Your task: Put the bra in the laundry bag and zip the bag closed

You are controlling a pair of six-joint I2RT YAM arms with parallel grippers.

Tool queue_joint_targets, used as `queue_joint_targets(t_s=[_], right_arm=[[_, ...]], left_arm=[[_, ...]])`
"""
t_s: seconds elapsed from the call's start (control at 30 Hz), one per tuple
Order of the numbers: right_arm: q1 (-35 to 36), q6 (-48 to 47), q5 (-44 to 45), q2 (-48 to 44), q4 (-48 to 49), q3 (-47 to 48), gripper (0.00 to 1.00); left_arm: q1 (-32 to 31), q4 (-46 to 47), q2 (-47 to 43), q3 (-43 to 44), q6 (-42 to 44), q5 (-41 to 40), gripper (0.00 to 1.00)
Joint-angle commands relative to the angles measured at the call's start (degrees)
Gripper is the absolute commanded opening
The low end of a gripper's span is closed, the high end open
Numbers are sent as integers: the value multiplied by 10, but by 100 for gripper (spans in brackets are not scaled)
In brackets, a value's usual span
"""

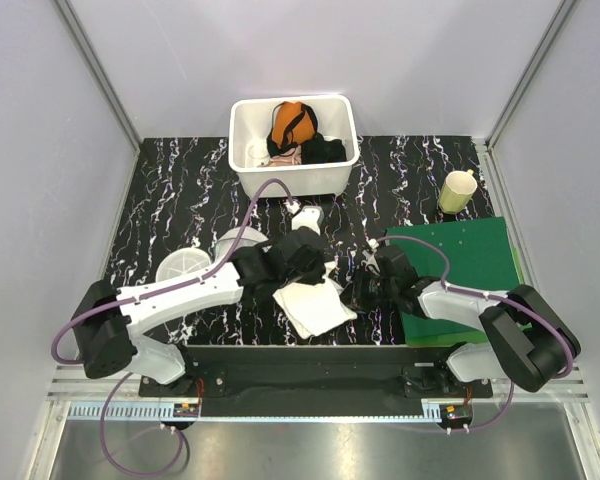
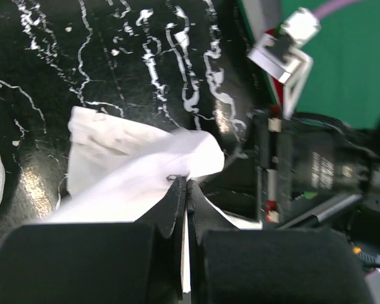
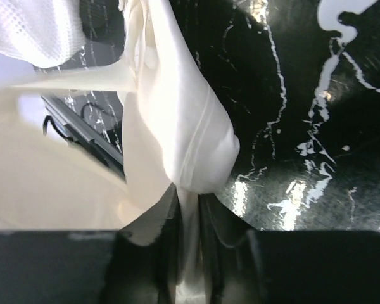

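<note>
**A:** Where's the bra?

**B:** The bra [image 1: 315,308] is held partly raised off the black table [image 1: 180,190], near its six o'clock edge, between the two arms.

**A:** How will it handle?

**B:** Light and limp, I'd judge. It will sag and fold, so an edge hem is a better hold than a cup's middle.

**A:** And the hands?

**B:** The left gripper [image 2: 183,187] is pinched tight on a fold at the bra's twelve o'clock side. The right gripper [image 3: 189,202] is narrow, with fabric caught between its fingers, at three o'clock. The laundry bag [image 1: 183,266] sits apart, at nine o'clock.
</note>
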Motion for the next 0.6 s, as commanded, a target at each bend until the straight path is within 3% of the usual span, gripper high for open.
queue_joint_targets(t_s=[0.0,0.4,0.57], right_arm=[[2,8,-24,3,41,8,20],[2,18,-24,4,67,2,20],[2,-5,-5,17,19,19,32]], left_arm=[[-9,17,0,2,14,-22,0],[-9,89,94,15,26,11,0],[-9,98,133,29,30,7,0]])
